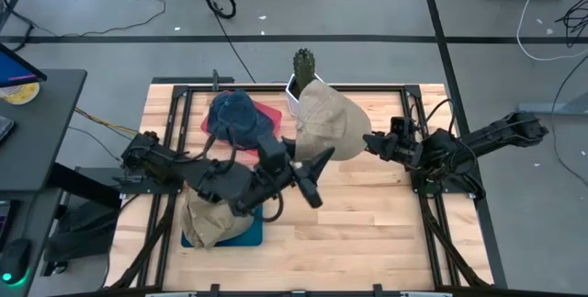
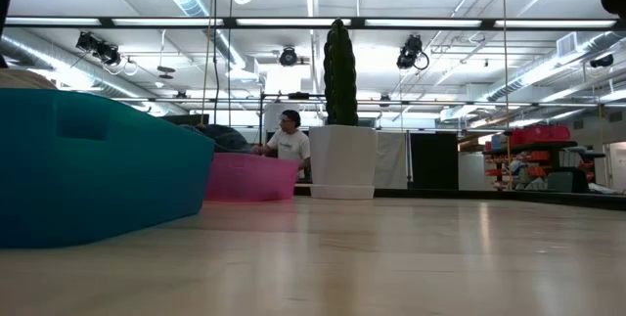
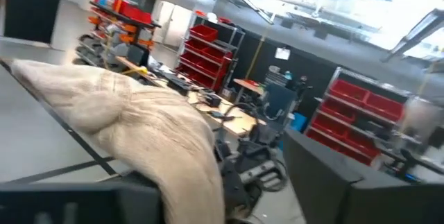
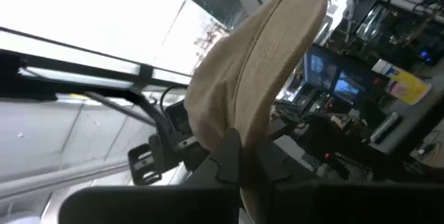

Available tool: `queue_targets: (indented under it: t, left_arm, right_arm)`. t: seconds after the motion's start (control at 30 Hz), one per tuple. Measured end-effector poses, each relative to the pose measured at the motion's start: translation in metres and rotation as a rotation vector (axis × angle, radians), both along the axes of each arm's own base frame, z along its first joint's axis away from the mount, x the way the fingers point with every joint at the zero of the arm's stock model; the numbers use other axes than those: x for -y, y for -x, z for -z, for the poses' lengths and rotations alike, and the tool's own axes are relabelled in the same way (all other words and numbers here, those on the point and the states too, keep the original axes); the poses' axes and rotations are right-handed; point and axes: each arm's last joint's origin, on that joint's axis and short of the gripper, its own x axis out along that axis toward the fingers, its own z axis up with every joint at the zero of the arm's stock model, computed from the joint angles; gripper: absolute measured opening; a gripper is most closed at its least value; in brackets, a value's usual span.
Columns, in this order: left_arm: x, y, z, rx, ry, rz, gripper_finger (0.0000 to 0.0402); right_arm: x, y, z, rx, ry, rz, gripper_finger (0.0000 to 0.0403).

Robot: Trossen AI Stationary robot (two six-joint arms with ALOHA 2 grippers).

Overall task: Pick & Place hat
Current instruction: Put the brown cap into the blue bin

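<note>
From above, your right gripper (image 1: pixel 367 141) is pinching the soft beige fabric cap (image 1: pixel 331 122) aloft near the table's (image 1: pixel 367 233) far edge, while your left gripper (image 1: pixel 308 176) is standing parted just beside it. Through the right wrist camera, dark fingers (image 4: pixel 229 158) are clamping the cap's brim.

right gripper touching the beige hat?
Touching. The right wrist view shows the right gripper shut on the beige hat, its fabric pinched between the dark fingers.

Hat (image 1: pixel 333 122) between both end effectors
</note>
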Motion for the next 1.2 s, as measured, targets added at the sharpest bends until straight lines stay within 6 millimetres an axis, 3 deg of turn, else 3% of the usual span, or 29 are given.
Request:
queue_targets:
  t: [0.13, 0.27, 0.47, 0.7, 0.93, 1.2]
  left_arm:
    - [0.005, 0.013, -0.008, 0.054, 0.080, 0.041, 0.0257]
    - [0.002, 0.022, -0.011, 0.097, 0.217, 0.126, 0.0293]
    - [-0.009, 0.018, -0.001, 0.068, 0.445, 0.343, 0.0296]
    - [-0.013, 0.014, 0.010, -0.029, 0.550, 0.431, 0.0283]
    - [-0.012, 0.015, 0.014, -0.065, 0.563, 0.443, 0.0231]
    - [-0.010, 0.017, 0.017, -0.119, 0.523, 0.439, 0.0092]
  right_arm:
    - [-0.002, 0.001, 0.001, -0.036, 0.035, -0.061, 0.0006]
    - [-0.004, -0.001, 0.005, -0.083, 0.068, -0.126, 0.0006]
    - [-0.008, -0.003, 0.010, -0.131, 0.142, -0.213, 0.0006]
    - [-0.009, -0.005, 0.015, -0.187, 0.188, -0.234, 0.0006]
    - [-0.010, -0.007, 0.018, -0.222, 0.198, -0.235, 0.0006]
    - [-0.010, -0.007, 0.018, -0.220, 0.207, -0.230, 0.0006]
